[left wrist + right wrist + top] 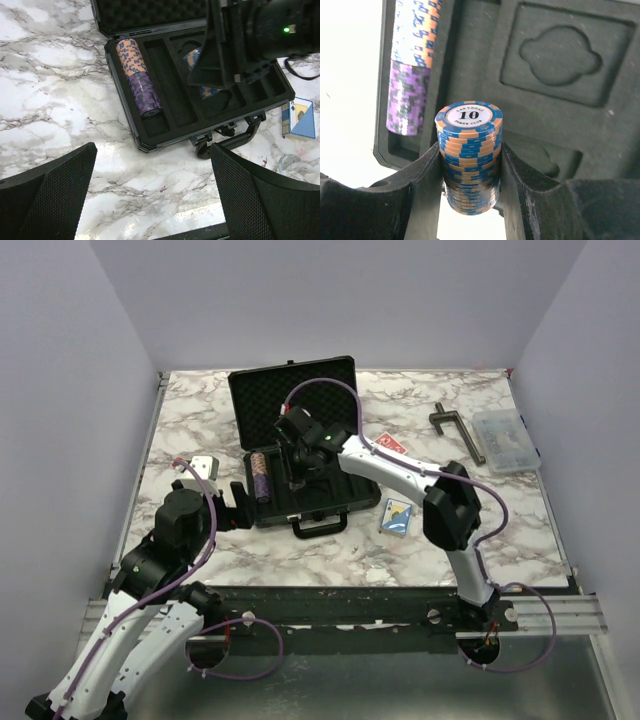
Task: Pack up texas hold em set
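Note:
The black hard case (pixel 330 508) lies open mid-table, lid (pixel 292 390) up at the back. A row of orange-blue and purple chips (pixel 261 475) partly fills its leftmost slot, also in the left wrist view (pixel 138 76). My right gripper (pixel 297 478) is over the tray, shut on a stack of blue-orange "10" chips (pixel 469 150). My left gripper (pixel 232 508) is open and empty just left of the case, above bare table (pixel 150 200). A blue card deck (pixel 397 517) lies right of the case handle (pixel 320 526). A red deck (pixel 391 444) lies behind the right arm.
A dark T-shaped metal tool (pixel 459 429) and a clear compartment box (pixel 506 439) lie at the back right. The marble table (pixel 190 420) has walls on the left, back and right.

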Robot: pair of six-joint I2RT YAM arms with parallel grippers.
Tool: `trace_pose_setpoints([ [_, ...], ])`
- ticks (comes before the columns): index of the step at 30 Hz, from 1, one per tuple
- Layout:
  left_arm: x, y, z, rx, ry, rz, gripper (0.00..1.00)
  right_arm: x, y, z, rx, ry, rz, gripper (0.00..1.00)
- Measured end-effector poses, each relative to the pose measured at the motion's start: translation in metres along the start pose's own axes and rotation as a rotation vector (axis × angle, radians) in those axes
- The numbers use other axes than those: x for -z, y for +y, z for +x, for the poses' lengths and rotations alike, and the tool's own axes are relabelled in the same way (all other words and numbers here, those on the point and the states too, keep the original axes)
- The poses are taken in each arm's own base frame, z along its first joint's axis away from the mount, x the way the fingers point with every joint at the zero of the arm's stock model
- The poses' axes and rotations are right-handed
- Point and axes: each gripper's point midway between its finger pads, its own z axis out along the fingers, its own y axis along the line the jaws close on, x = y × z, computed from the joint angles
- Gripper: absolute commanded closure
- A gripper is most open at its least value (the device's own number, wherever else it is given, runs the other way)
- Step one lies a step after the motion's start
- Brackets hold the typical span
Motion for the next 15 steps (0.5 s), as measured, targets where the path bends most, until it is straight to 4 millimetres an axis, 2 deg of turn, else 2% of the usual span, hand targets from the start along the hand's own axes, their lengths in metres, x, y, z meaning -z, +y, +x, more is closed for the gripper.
trace_pose_setpoints([
  [7,0.000,0.001,0.000,0.000,-0.001,-0.003,0.05,-0.035,0.021,-0.012,0.015,0.005,-0.053,0.99],
  [15,0.000,0.001,0.000,0.000,-0.001,-0.004,0.05,-0.063,0.025,-0.014,0.007,0.006,-0.046,0.97],
])
